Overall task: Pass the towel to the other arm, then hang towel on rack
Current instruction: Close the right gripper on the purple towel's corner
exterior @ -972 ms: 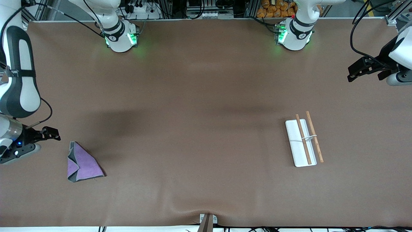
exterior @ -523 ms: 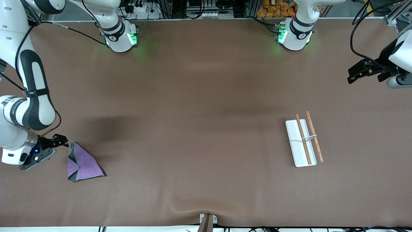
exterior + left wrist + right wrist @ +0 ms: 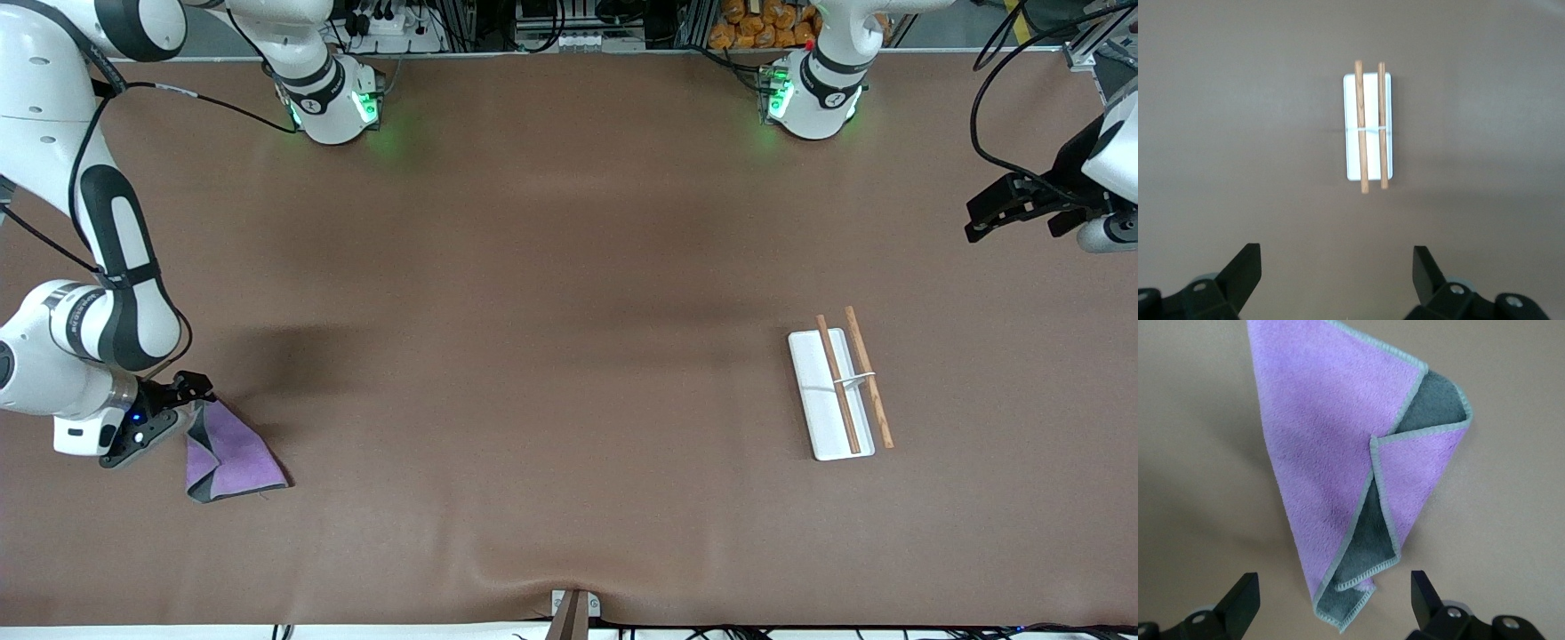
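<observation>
The small soft purple cloth towel [image 3: 229, 452] with grey edging and a grey underside lies crumpled into a rough triangle on the brown surface [image 3: 551, 293], toward the right arm's end and at about eight o'clock in the front view. One corner is folded over, showing the grey side [image 3: 1365, 547]. It looks light, limp and unbreakable, so it should drape and sag once lifted; a pinch on the raised folded corner or a doubled edge seems likelier to hold than a pinch on a flat single layer.

The right tool [image 3: 182, 396] hangs just over the towel's corner farthest from the front camera, its fingers [image 3: 1238, 603] spread wide to either side of that corner, holding nothing.

The rack [image 3: 840, 387], a small white rectangular plate carrying two thin parallel brown wooden rods joined by a thin white crosspiece, sits well apart at about four o'clock, toward the left arm's end.

The left tool [image 3: 1013, 203] waits in the air at about two o'clock, fully open and empty, its wrist view looking down on the rack [image 3: 1368, 127].
</observation>
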You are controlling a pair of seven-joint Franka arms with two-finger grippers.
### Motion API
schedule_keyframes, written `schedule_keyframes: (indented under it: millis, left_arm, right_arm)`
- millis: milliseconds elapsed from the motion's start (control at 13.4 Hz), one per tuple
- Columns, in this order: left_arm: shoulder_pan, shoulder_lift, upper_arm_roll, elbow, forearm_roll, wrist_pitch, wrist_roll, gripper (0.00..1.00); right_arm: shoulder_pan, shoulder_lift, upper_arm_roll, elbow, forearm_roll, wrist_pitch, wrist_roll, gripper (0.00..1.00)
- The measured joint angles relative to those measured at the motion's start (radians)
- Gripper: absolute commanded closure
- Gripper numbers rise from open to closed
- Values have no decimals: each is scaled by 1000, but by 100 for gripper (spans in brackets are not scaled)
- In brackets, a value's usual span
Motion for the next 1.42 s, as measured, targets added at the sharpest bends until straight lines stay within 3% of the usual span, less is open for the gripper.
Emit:
schedule_keyframes:
  millis: [299, 1121, 1196, 1270, 1420]
  left_arm:
    - [0, 2, -1, 0, 0, 27, 0, 0]
    - [12, 6, 0, 3, 0, 27, 20, 0]
    - [13, 6, 0, 4, 0, 27, 24, 0]
    - [15, 6, 0, 4, 0, 27, 25, 0]
    - [18, 6, 0, 4, 0, 27, 26, 0]
  right_arm:
    - [1, 33, 6, -5, 0, 94, -2, 0]
    - [1, 87, 7, -5, 7, 158, -2, 0]
    - [0, 90, 6, -5, 7, 160, -2, 7]
    - [0, 92, 5, -5, 8, 161, -2, 25]
    - [0, 95, 4, -5, 9, 164, -2, 75]
